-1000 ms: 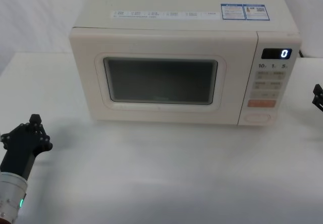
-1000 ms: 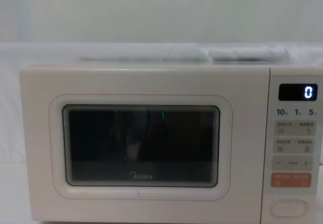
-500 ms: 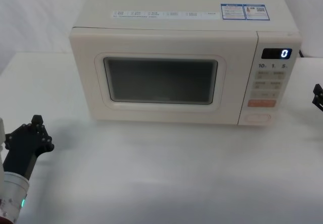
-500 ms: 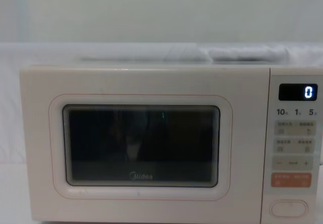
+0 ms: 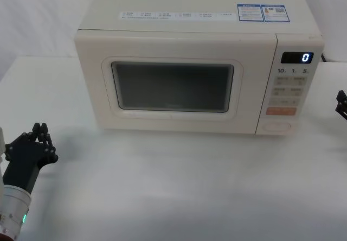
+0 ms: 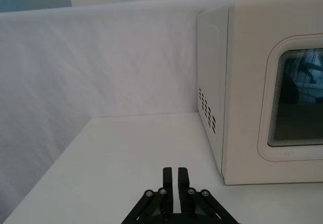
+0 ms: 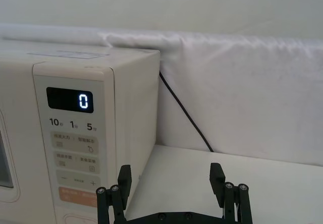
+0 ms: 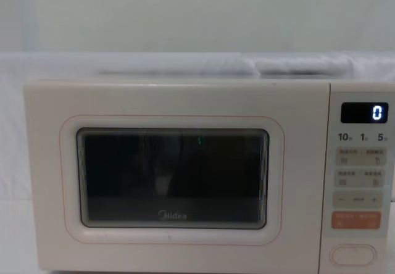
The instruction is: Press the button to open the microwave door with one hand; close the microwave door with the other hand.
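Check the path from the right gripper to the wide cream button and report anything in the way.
Nothing visible stands between them. The right gripper, fingers open, hangs over bare white table to the right of the microwave, and the button sits uncovered at the bottom of the control panel. The left gripper is far to the left.

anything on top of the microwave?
Only flat printed labels near the front edge of the microwave top; nothing stands there. The rear of the top is cut off.
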You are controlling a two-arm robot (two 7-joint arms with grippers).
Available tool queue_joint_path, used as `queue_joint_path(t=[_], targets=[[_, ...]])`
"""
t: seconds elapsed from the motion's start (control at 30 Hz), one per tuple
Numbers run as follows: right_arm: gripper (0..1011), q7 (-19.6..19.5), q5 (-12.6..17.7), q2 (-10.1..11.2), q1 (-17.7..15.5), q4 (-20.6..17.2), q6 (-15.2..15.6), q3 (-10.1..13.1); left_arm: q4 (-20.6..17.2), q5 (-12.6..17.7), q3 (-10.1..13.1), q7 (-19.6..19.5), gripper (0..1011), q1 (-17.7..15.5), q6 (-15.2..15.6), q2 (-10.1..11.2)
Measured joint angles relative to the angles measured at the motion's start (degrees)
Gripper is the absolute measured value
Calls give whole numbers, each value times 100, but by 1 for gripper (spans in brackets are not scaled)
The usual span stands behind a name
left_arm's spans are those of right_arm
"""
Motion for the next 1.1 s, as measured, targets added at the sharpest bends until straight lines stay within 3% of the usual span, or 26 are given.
queue_joint_path(t=[0.13, 0.9, 1.1], targets=[[1002, 0, 0, 0, 0, 0, 0, 0, -2, -2, 0, 0, 153, 1, -1, 2], [1002, 0, 0, 0, 0, 0, 0, 0, -3, -12, 0, 0, 925, 1, -9, 5], [1002, 0, 0, 0, 0, 0, 0, 0, -3, -11, 0, 0, 1001, 1, -10, 5]])
